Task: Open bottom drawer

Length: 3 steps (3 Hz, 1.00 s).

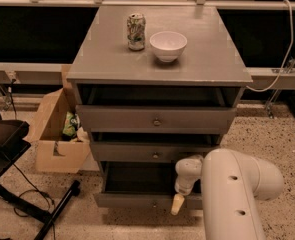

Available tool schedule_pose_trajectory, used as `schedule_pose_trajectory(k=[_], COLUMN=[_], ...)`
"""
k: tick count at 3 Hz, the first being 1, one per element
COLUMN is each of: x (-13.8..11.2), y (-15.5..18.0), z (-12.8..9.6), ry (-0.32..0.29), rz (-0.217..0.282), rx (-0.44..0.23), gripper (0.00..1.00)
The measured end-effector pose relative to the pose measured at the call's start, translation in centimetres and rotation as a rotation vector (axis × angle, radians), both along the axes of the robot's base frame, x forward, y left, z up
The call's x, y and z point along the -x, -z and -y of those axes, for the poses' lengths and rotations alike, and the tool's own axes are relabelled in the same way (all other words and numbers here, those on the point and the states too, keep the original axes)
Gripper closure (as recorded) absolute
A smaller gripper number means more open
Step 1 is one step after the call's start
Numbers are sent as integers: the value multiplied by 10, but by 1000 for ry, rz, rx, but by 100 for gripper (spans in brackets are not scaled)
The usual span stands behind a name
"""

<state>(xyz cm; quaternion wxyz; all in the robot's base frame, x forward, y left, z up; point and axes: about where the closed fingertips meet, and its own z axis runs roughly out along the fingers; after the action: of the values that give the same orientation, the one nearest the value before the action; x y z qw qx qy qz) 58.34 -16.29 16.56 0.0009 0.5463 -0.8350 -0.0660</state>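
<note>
Bottom drawer: flat grey front, small round knob, pulled partly out, dark interior exposed; hand at its front edge.

Can beside white bowl; cardboard box.
</note>
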Motion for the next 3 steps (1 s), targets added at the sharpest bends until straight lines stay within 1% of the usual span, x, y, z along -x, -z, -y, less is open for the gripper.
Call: schedule_pose_trajectory(k=[1, 2, 3], x=[3, 39, 35], y=[-40, -34, -25], z=[-9, -11, -8], ry=[31, 43, 46], rz=[85, 35, 24], rx=[5, 19, 15], gripper=[0, 0, 0])
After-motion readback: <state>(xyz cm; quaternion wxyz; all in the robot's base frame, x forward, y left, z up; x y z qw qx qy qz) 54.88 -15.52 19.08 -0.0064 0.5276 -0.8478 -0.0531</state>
